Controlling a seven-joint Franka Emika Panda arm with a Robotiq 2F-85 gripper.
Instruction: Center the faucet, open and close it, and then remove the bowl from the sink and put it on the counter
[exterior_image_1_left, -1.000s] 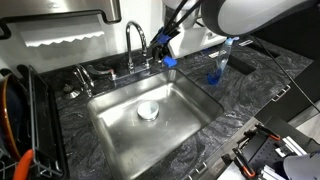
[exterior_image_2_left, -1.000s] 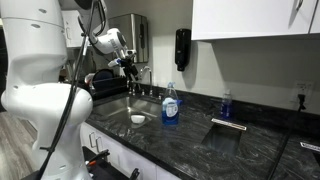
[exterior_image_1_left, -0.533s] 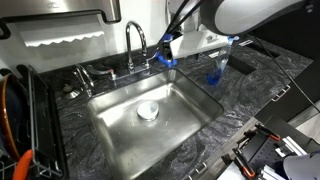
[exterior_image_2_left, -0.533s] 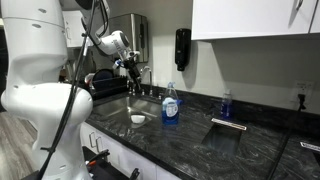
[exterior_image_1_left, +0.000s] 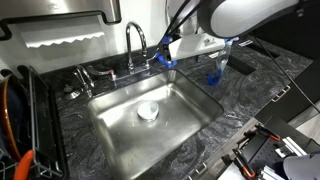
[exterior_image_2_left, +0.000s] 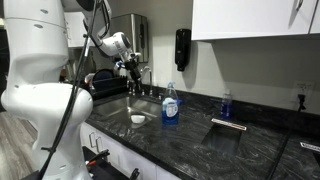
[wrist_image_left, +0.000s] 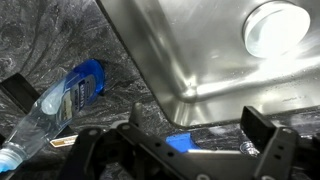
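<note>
The chrome gooseneck faucet (exterior_image_1_left: 135, 42) stands behind the steel sink (exterior_image_1_left: 185, 105), its spout arching over the basin; it also shows in an exterior view (exterior_image_2_left: 141, 76). The small white bowl (exterior_image_1_left: 147, 110) lies by the drain and appears in the other views too (exterior_image_2_left: 138, 118) (wrist_image_left: 275, 28). My gripper (exterior_image_1_left: 167, 52) (exterior_image_2_left: 128, 67) hangs open and empty just beside the faucet, over the sink's back corner and the dark marbled counter (exterior_image_1_left: 240, 95). In the wrist view its fingers (wrist_image_left: 185, 150) frame the sink edge (wrist_image_left: 150, 75) and a small blue object (wrist_image_left: 185, 143).
A clear bottle with blue liquid (exterior_image_1_left: 218, 65) (wrist_image_left: 60, 100) stands on the counter near the gripper. A blue soap bottle (exterior_image_2_left: 171, 105) stands by the sink. Short chrome fittings (exterior_image_1_left: 85, 76) sit at the back. A dish rack (exterior_image_1_left: 20, 125) lies at one side.
The gripper has shifted slightly away from the faucet, towards the bottle, and stays open. The bowl has not moved.
</note>
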